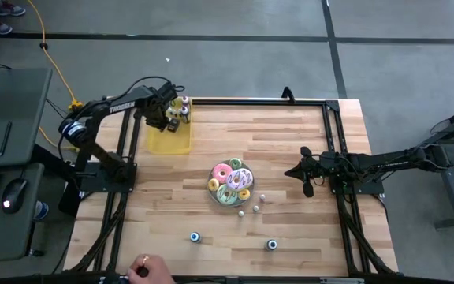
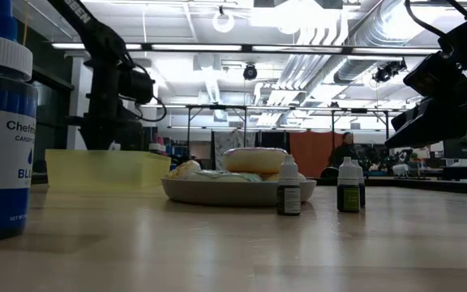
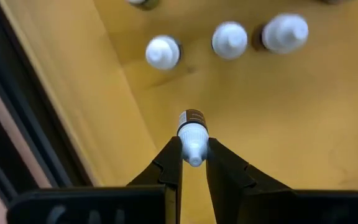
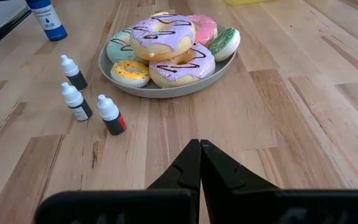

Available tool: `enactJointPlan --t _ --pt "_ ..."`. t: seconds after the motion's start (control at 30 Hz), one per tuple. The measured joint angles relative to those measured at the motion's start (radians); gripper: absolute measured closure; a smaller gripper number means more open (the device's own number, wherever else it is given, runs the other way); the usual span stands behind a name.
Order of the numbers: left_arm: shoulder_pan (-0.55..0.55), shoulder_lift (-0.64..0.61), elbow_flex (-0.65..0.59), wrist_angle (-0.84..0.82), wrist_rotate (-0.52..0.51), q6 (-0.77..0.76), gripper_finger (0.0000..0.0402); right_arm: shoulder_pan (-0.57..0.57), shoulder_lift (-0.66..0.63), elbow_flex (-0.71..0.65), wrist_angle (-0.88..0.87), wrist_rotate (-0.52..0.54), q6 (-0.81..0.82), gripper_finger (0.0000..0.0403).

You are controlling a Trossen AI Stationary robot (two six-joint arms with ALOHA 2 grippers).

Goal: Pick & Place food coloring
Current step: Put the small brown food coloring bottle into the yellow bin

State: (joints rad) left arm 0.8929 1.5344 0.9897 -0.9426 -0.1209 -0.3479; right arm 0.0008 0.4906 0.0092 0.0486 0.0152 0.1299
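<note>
The food coloring is a set of tiny bottles. At least four white-capped ones (image 3: pixel 229 40) stand on the floor of the yellow bin (image 1: pixel 168 136). Three more (image 4: pixel 76 101) stand on the table near the doughnut plate (image 1: pixel 231 183), and two blue-capped ones (image 1: pixel 195 236) sit toward the near edge. My left gripper (image 3: pixel 193 155) is over the bin at the far left, shut on one small bottle (image 3: pixel 192 118). My right gripper (image 4: pixel 199 158) is shut and empty, hovering right of the plate. My left gripper pinches the bottle's white cap (image 3: pixel 193 134) between its two fingers, coming from above and pointing down into the bin. The bottle stays upright, its dark body below the fingertips. Whether its base touches the bin floor, I cannot tell.
The plate of frosted doughnuts (image 4: pixel 166 50) is mid-table. A larger blue bottle (image 2: pixel 2 122) stands close to the low camera. A person's hand (image 1: pixel 144 268) shows at the near edge. Bare wood lies between the plate and the bin, and along the right side.
</note>
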Motion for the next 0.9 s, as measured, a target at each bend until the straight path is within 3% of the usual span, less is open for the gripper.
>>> enactJointPlan --t 0.67,0.9 --pt "-0.001 0.039 -0.006 0.074 -0.053 -0.087 0.0359 0.0 0.0 0.0 0.0 0.0 0.0 0.0402" --pt "-0.001 0.039 -0.007 0.073 -0.057 -0.086 0.0305 0.0 0.0 0.0 0.0 0.0 0.0 0.0402"
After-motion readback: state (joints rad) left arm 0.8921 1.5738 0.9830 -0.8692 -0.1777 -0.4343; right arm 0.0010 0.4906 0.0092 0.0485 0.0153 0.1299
